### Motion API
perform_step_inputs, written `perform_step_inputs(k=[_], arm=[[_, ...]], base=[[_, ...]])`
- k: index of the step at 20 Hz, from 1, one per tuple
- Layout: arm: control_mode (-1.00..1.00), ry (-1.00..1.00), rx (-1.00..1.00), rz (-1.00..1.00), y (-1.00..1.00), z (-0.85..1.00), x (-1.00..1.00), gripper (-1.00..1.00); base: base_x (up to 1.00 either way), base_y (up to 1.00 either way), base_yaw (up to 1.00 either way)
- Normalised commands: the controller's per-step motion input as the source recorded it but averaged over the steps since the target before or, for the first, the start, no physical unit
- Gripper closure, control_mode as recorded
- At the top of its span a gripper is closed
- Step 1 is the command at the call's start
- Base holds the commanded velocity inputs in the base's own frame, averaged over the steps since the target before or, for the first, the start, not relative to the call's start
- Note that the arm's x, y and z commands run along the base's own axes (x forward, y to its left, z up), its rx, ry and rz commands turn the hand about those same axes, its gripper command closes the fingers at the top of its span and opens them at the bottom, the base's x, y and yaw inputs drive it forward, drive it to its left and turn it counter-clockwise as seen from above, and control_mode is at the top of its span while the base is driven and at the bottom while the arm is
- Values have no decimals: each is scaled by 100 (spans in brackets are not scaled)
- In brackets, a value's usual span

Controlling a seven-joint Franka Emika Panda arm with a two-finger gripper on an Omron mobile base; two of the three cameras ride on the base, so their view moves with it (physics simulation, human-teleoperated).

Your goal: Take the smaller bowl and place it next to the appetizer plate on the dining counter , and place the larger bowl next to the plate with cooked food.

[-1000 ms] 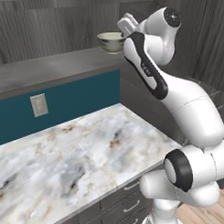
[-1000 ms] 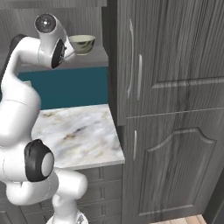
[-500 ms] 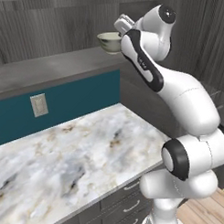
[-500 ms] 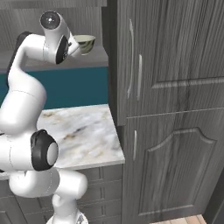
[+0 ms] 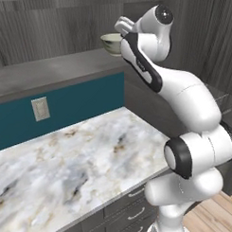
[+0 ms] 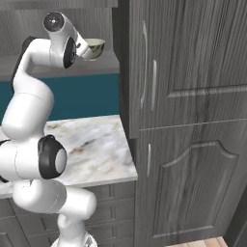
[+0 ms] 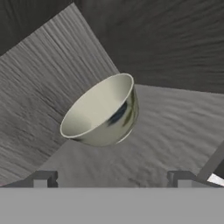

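Gripper: fingers spread wide, holding nothing; tips low in the hand view.
Bowl ahead: the smaller bowl sits just beyond the tips, centred between them, apart from both.
Bowl location: on a high grey shelf above the teal backsplash, over the marble counter.
Coming move: judged a straight advance to straddle the rim.
View difference: right base view shows the smaller bowl beside the tall cabinet; hand view shows its pale interior.

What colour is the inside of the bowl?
The bowl is pale greenish-white inside, clearest in the hand view.
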Motion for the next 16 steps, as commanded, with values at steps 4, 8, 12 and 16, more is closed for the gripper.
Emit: perform_step_inputs(k=[4, 8, 12, 16], arm=[[-100, 3, 0, 0, -18, -1, 20, -100], [-100, 13, 0, 0, -9, -3, 37, -100], [-100, 17, 0, 0, 0, -1, 42, -100], [-100, 13, 0, 0, 0, 0, 50, -100]], base=[[0, 0, 0], [0, 0, 0], [0, 0, 0], [0, 0, 0]])
